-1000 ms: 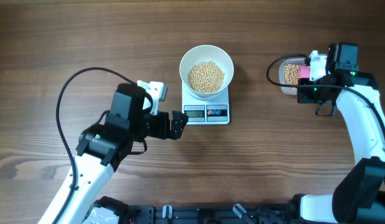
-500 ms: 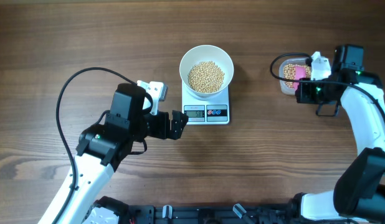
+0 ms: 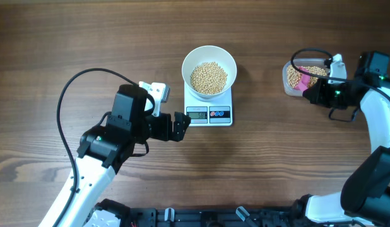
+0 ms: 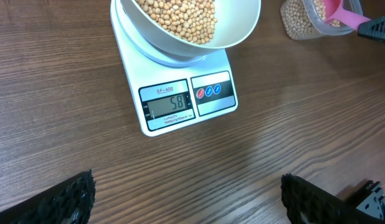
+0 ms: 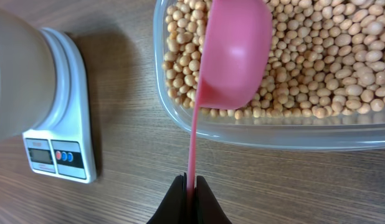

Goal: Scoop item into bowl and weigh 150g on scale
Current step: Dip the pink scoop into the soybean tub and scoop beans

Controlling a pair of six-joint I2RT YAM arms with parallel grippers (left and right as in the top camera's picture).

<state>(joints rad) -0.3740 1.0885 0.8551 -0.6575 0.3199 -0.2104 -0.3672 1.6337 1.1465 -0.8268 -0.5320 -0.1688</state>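
Tan beans (image 3: 209, 77) lie heaped in the white bowl (image 3: 209, 48). The bowl sits on the small white scale (image 3: 209, 115) at mid-table, toward the far edge. The display (image 4: 174, 104) reads 58 — well short of the target, by my reckoning. More beans fill the clear tub (image 5: 273, 134) near the table's right edge.

My right gripper (image 5: 191, 186) is pinched tight on the thin handle of a pink scoop (image 5: 236, 53). The scoop's cup hangs over the tub's beans with its underside toward the wrist camera, so I cannot tell whether it is loaded. My left gripper (image 3: 181, 126) rests just beside the scale's front-left corner, jaws wide apart, holding nothing.

To do this step well, I would dig the cup in fully, lift it level, and carry it slowly across to the bowl. Then I would tip in small amounts, watching the display — a light tilt near the end avoids overshooting.
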